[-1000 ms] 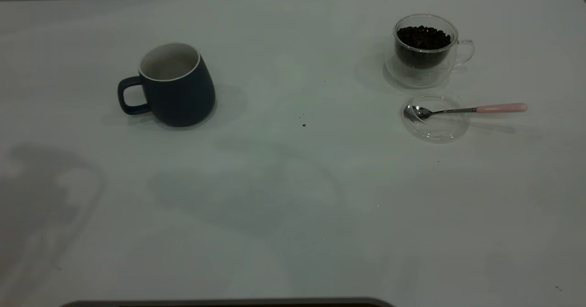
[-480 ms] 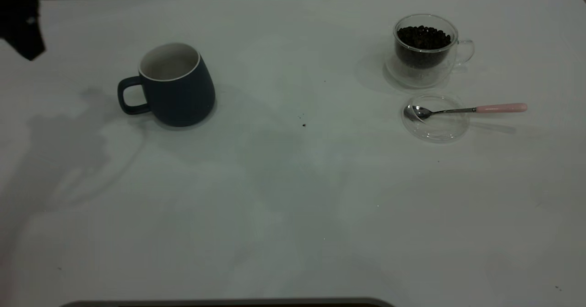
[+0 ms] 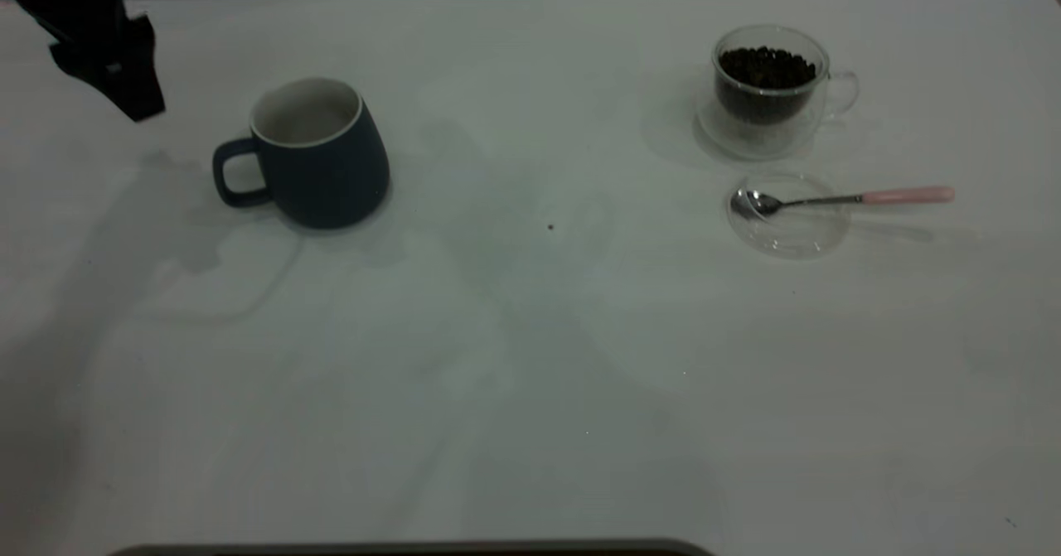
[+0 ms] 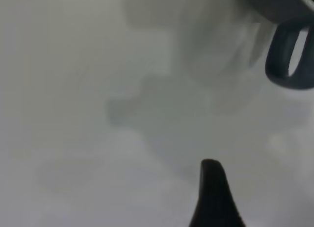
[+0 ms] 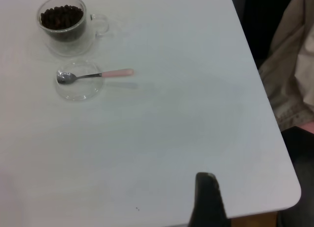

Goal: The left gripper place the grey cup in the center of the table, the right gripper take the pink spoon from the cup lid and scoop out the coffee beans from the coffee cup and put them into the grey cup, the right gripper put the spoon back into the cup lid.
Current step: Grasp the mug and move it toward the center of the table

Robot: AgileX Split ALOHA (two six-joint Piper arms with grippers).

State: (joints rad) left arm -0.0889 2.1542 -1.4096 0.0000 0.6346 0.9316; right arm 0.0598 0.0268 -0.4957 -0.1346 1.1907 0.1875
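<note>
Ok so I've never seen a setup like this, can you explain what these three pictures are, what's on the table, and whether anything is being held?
This is a two-armed robot at a white table. The wide picture comes from a camera outside the robot. The other two come from small cameras on each arm's wrist, so each shows a dark fingertip of that arm's own tool at its edge.

On the table stands a grey cup with its handle turned toward the left arm. Across the table is a glass coffee cup holding coffee beans. Beside it lies a clear cup lid, with a pink spoon resting its bowl in the lid and its handle sticking out.

The dark shape in the wide picture's corner is the left tool, near the grey cup but not touching it. The right tool is far from the spoon. Nothing is held.
</note>
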